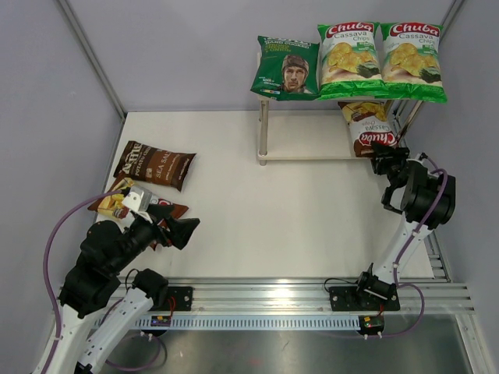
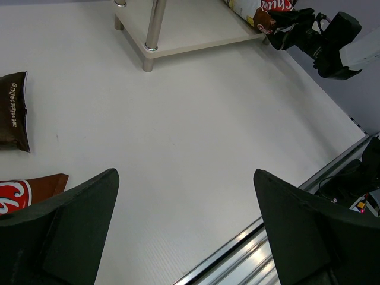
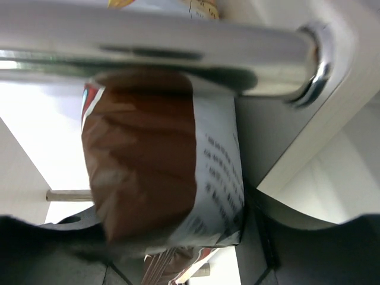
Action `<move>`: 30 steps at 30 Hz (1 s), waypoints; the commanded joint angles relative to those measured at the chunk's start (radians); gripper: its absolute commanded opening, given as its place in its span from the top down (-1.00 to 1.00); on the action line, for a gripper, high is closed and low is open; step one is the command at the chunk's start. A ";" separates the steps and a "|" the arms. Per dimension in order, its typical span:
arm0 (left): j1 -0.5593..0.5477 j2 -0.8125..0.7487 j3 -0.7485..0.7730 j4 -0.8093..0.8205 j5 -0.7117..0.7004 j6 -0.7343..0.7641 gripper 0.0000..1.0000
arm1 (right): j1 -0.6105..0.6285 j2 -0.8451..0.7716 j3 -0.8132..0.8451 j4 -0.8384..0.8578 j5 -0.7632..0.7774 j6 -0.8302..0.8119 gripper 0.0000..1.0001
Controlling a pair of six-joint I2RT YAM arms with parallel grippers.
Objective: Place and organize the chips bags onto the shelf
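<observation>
My right gripper [image 1: 383, 160]: around brown Chuba bag [image 1: 366, 125], seating it low on shelf [image 1: 304, 139], frame right; grip unclear.
My left gripper [image 2: 185, 176]: apart, empty.

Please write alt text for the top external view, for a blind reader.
A two-tier shelf at the far right holds a green REAL bag and two green-white Chuba bags on top; the right gripper is at a brown Chuba bag on the lower board. Near the open left gripper, a Sea Salt bag and another brown bag lie on the table.
</observation>
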 commanded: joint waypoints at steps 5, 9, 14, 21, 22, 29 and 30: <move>-0.003 -0.007 -0.002 0.041 -0.018 0.010 -0.98 | -0.047 0.022 0.036 -0.042 -0.044 0.001 -0.30; -0.001 -0.001 -0.002 0.043 -0.016 0.010 -0.98 | -0.055 0.022 0.053 -0.078 -0.076 -0.013 -0.46; -0.001 0.006 0.003 0.038 -0.019 0.011 -0.98 | -0.055 -0.009 0.038 -0.137 -0.107 -0.009 -0.99; -0.003 0.018 0.012 0.026 -0.058 0.011 -0.98 | -0.055 -0.130 -0.020 -0.355 -0.046 -0.078 -0.99; -0.003 0.024 0.015 0.021 -0.077 0.005 -0.98 | -0.053 -0.144 -0.023 -0.412 -0.040 -0.084 -0.99; -0.001 0.145 0.049 -0.036 -0.213 -0.024 -0.98 | -0.055 -0.210 0.013 -0.584 -0.007 -0.147 -0.99; -0.001 0.150 0.047 -0.033 -0.208 -0.024 -0.98 | -0.055 -0.213 0.015 -0.599 -0.001 -0.129 -0.99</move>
